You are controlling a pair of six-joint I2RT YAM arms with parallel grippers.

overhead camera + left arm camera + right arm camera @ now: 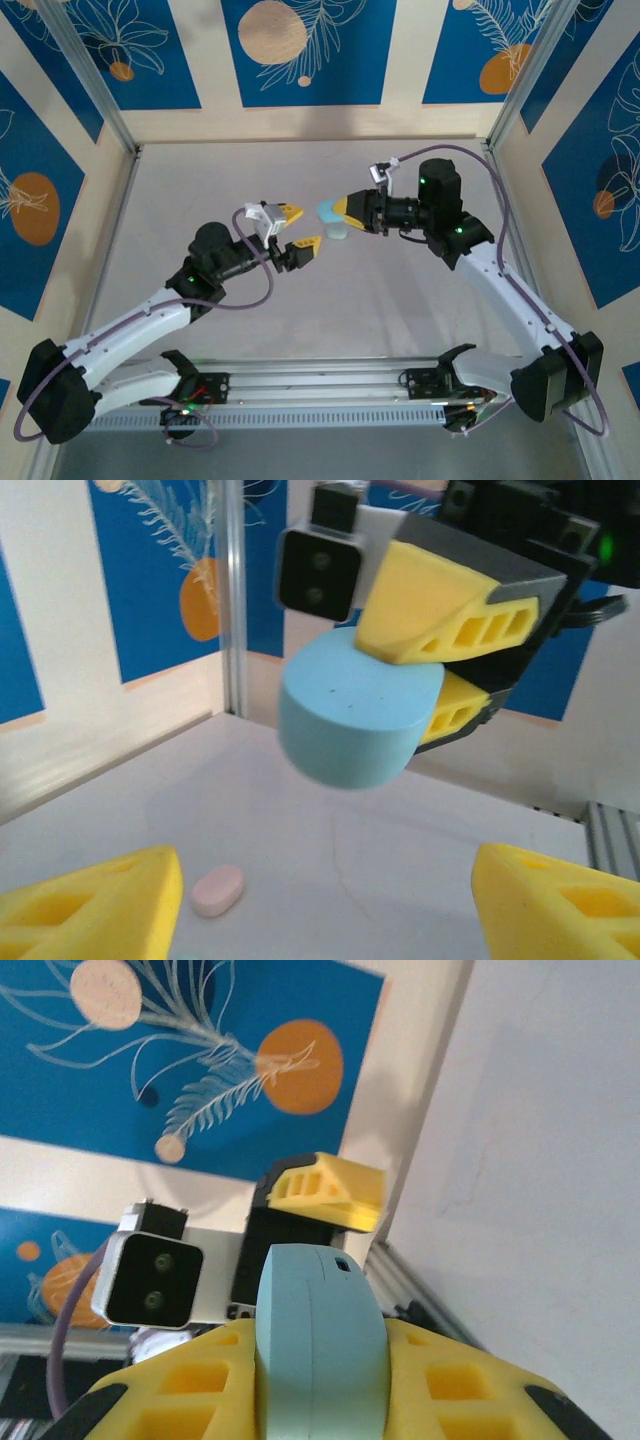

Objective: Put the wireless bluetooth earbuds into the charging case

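So, around mid-table but up off the table (400, 320), the case (328, 211) sits clamped between the fingers of the right gripper (347, 208). The left gripper (300, 228) hangs just to its left, fingers spread, facing it, not touching. A pink, rounded thing lies on the table down below, just beside one left finger.
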